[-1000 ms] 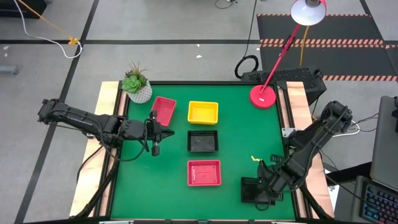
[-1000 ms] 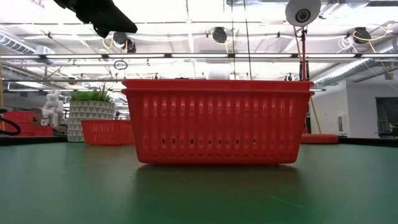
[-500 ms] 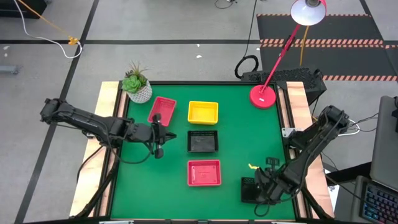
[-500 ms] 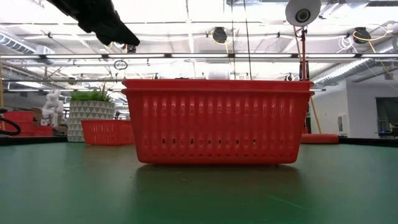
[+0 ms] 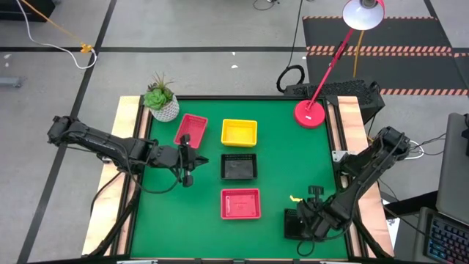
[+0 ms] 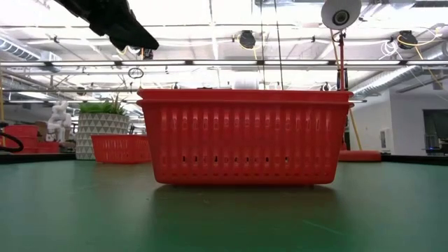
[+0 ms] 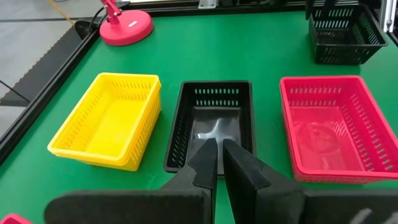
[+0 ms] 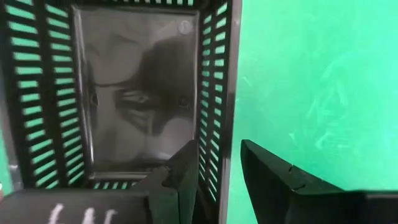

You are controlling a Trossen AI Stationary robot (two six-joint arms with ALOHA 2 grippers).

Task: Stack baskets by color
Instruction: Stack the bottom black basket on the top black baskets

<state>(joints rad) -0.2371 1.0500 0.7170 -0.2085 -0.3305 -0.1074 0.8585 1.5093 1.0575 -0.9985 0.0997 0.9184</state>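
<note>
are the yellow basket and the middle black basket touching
Apart. The left wrist view shows a strip of green table between the yellow basket and the black basket.

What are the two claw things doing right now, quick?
Left end effector: closed, empty, above the table.
Right end effector: open, straddling the wall of the black basket, not clamped on it.
</note>
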